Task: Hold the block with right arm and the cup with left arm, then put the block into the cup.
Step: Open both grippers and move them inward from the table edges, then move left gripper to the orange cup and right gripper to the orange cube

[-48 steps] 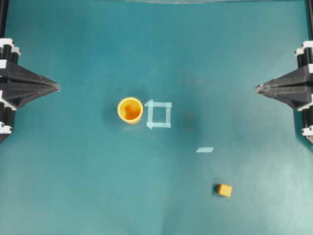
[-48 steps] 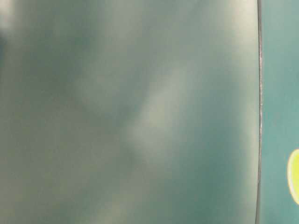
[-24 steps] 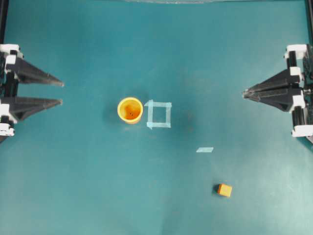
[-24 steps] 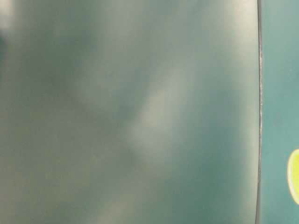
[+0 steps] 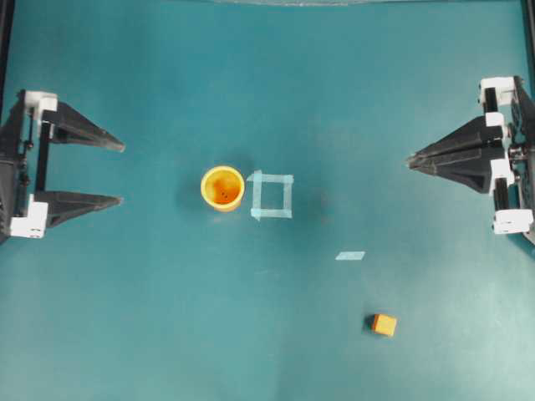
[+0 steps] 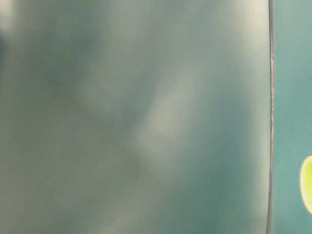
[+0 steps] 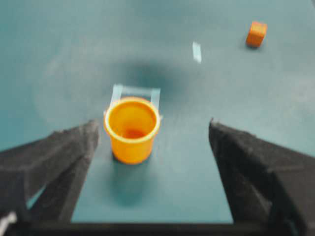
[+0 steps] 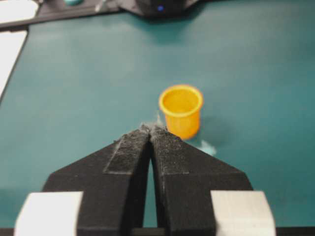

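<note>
The left pincer (image 5: pixel 122 175) stands wide open at the left edge of the teal tabletop (image 5: pixel 167 317), its two black fingers (image 5: pixel 84 134) well apart and holding nothing. In the left wrist view the cup (image 7: pixel 132 129) sits upright ahead, between the lines of the spread fingers but touching neither.

The right pincer (image 5: pixel 410 163) is at the right edge — its fingertips meet at the point, with only a thin slit showing farther back in the right wrist view, and it grips nothing.

The cup (image 5: pixel 222 188) stands near the middle of the tabletop, just left of a pale blue tape square (image 5: pixel 272 195). The block (image 5: pixel 384 324) lies well apart from it toward the lower right, beyond a short tape strip (image 5: pixel 350 256) — far from both pincers.
</note>
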